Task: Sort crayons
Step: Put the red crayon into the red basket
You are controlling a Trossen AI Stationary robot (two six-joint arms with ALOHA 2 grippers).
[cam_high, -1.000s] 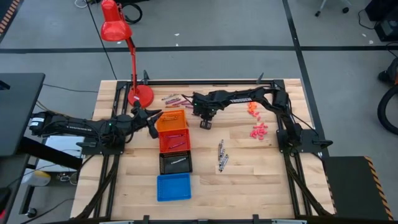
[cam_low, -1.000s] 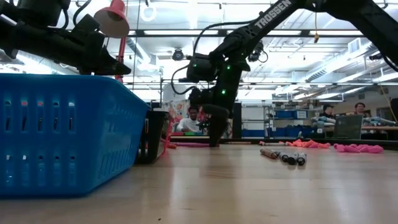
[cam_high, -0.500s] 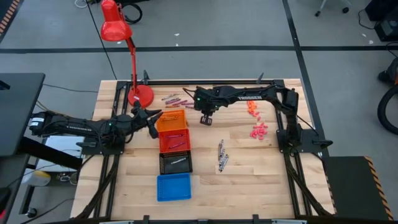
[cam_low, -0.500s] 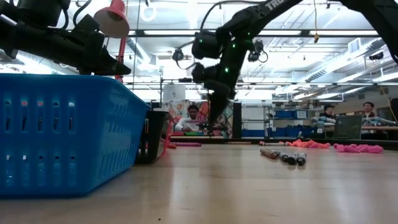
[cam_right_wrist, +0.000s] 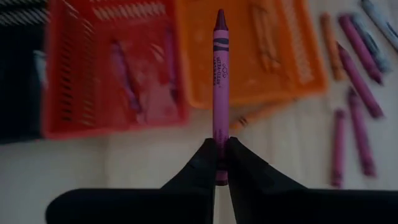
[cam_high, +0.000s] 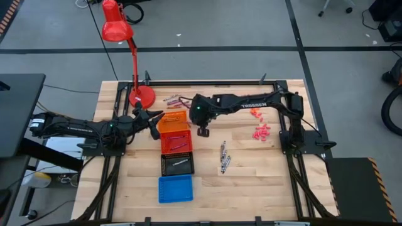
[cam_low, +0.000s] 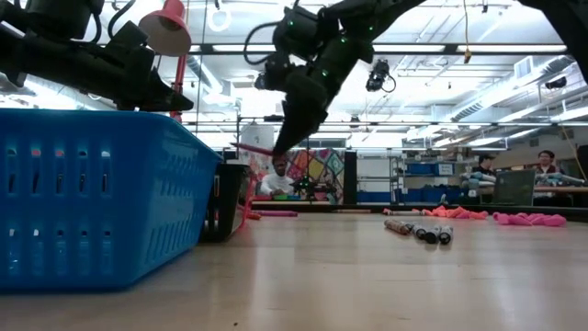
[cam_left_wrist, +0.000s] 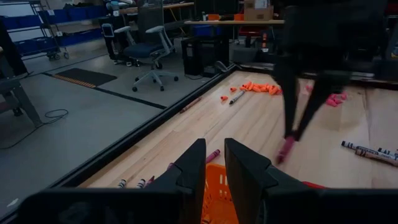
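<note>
My right gripper [cam_high: 202, 130] hangs above the table just right of the orange tray [cam_high: 173, 120], shut on a maroon crayon [cam_right_wrist: 219, 74]. The low view shows the same gripper [cam_low: 278, 145] high over the table. More maroon crayons [cam_high: 176, 99] lie on the table beyond the orange tray. Small orange pieces, pink ones [cam_high: 262, 132] and grey crayons [cam_high: 223, 157] lie to the right. My left gripper [cam_left_wrist: 214, 168] waits over the orange tray's left edge, its fingers slightly apart with nothing between them. My right gripper pinches the maroon crayon's blunt end [cam_right_wrist: 219, 152] between its two fingertips. The fingers slant down from the table's right side. The crayon sticks out at a wide angle to the fingers, pointed tip [cam_right_wrist: 219, 14] away from them, lifted clear of the table.
Orange, red [cam_high: 176, 143], black [cam_high: 177, 164] and blue [cam_high: 175, 188] trays stand in a row down the table's middle, some with crayons inside. A red desk lamp [cam_high: 141, 96] stands at the far left. Bare wood lies near the front right.
My right gripper has risen from the table with the maroon crayon and gone toward the table's left, toward the orange tray, tipping as it went. The crayon is now lifted clear.
</note>
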